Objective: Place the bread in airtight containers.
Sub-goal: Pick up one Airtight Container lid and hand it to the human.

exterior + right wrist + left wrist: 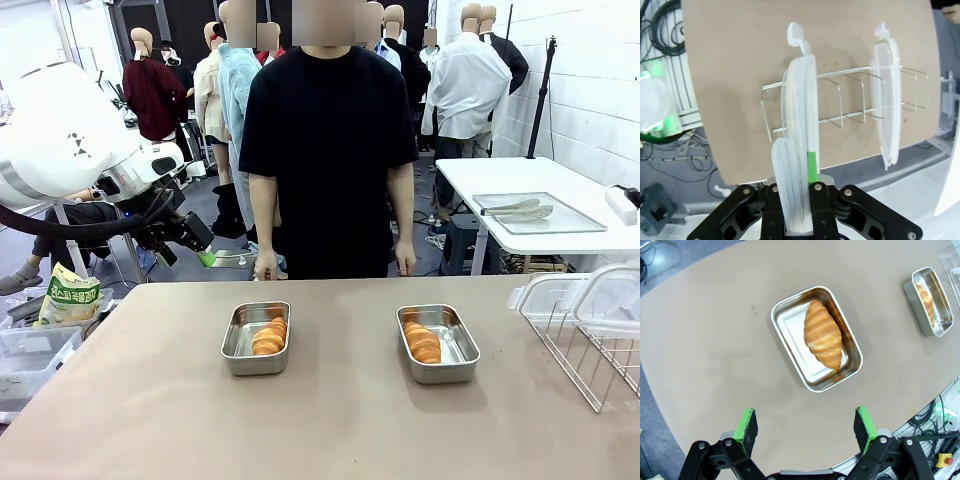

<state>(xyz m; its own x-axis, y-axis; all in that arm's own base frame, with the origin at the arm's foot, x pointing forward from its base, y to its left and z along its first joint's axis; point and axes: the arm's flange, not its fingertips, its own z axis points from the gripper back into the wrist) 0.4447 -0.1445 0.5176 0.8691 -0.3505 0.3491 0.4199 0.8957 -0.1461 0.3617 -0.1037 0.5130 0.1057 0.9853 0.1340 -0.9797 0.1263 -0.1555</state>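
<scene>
Croissants, two of them, golden and ridged, each lie in a small steel pan on the tan table (300, 430). From the front camera we see the left croissant (268, 336) resting against the right-hand wall of the left pan (238, 345). The right croissant (423, 342) lies toward the left side of the right pan (462, 345). The pans sit side by side, well apart, and both are uncovered. A person (330, 140) in a black shirt stands at the far edge, arms hanging down.

The left gripper (807, 422) hovers above the table with its jaws spread wide and nothing between the green pads (746, 425). Through its wrist camera we look down on the left pan, where the croissant lies along one long wall, leaving a strip of shiny floor bare (the other pan shows near the upper corner of that view).

The right gripper (799, 170) is clamped on the near edge of a clear, white-rimmed lid (800, 110). This lid is held on edge at one end of a wire rack (850, 95) at the table's right side. A second lid (888, 90) stands upright in the same rack, a few slots along. The gripped lid is being lifted free of its slot.
</scene>
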